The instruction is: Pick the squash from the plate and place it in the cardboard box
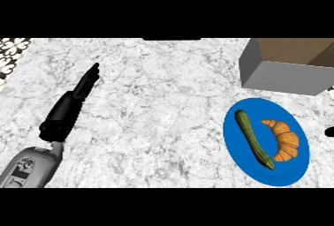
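Nothing done yet, by the look of it. The squash [254, 138], a long thin dark-green one, lies on the blue plate [266, 175] near the right edge of the tabletop [157, 110], running lengthwise along the plate's left half. A croissant [284, 140] lies just beside it on the plate's right half; the two seem close at their near ends, can't tell if they touch. The cardboard box [287, 66] stands open at the far right corner of the tabletop, just beyond the plate w/ a narrow strip of tabletop between them; nothing visible inside from here.

So all steps are left: reach, grasp, lift, carry to the box, let go.

Left hand [83, 86] is over the left part of the tabletop, well apart from plate and box. Fingers straight and pressed together, pointing toward the far edge, seen edge-on like a blade; holds nothing. Grey forearm [29, 165] comes in from the near left corner.

Right hand [330, 131]: only a small dark bit shows at the right edge, level w/ the plate, just beside its rim. Can't tell its state.

Judgement: the right hand is the nearer one, so the pick likely falls to it. Croissant sits close, so the grasp wants care.
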